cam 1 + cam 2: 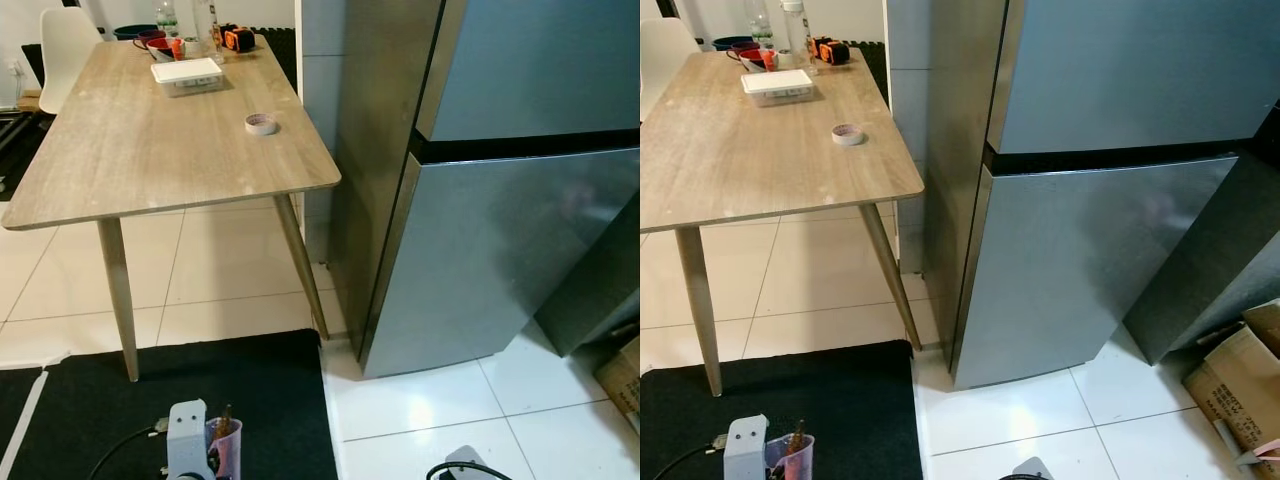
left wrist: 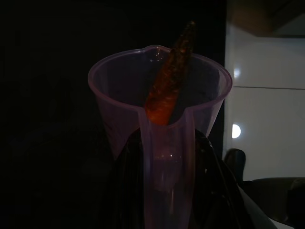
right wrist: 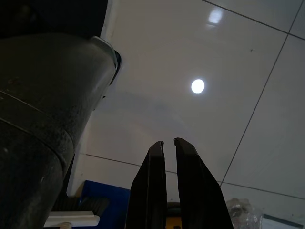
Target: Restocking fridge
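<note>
Standing upright in left pincer point(image 2: 164, 191): translucent purple cup point(image 2: 159, 119) (orange carrot point(image 2: 167, 81) inside)

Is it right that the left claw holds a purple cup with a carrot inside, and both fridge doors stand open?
Not quite. The left claw does hold the purple cup with the carrot inside, but both doors of the fridge are shut, as the right eye view shows.
</note>
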You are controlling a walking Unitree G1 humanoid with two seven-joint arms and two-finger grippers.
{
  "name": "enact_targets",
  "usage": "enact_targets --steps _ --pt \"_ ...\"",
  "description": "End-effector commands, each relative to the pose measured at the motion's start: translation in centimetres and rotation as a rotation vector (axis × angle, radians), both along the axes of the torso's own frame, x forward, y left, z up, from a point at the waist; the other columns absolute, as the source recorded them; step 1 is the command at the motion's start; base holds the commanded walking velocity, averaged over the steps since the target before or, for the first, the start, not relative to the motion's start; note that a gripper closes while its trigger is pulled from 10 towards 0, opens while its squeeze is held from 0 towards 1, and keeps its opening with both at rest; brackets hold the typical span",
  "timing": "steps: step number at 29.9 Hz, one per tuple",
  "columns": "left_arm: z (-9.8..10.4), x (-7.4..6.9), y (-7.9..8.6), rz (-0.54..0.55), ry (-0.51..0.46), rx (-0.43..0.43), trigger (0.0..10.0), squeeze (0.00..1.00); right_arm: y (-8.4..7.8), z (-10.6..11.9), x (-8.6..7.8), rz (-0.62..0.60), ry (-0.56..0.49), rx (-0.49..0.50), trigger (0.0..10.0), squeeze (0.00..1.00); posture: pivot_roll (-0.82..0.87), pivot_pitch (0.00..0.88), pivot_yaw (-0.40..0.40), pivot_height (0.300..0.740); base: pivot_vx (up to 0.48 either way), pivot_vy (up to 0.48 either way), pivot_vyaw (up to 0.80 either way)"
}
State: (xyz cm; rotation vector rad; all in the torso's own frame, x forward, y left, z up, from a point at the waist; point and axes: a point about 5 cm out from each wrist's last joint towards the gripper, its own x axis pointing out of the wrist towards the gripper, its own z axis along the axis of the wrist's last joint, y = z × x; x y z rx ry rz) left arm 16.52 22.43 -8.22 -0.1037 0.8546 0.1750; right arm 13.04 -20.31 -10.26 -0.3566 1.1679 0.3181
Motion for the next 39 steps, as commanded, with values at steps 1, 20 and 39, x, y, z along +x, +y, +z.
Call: enact_targets --steps 1,20,39 --pt "-0.18 -0.02 -0.72 0.0 0.003 -0.023 10.0 0.0 -0.11 0.06 0.13 -0.011 -0.008 -0.001 10.0 0.0 0.04 0.0 -0.062 0.74 0.0 -0.48 0.0" --pt "-0.08 0.07 -0.47 0.013 -0.002 -0.024 10.0 0.0 -0.04 0.06 0.16 -0.007 -0.014 -0.006 10.0 0.0 0.03 0.0 -0.055 0.74 0.0 -0.174 0.0" --pt "-0.06 0.21 -0.64 0.001 -0.004 -0.03 10.0 0.0 0.12 0.04 0.15 0.006 -0.009 0.004 10.0 0.0 0.03 0.0 -0.051 0.74 0.0 0.0 0.58"
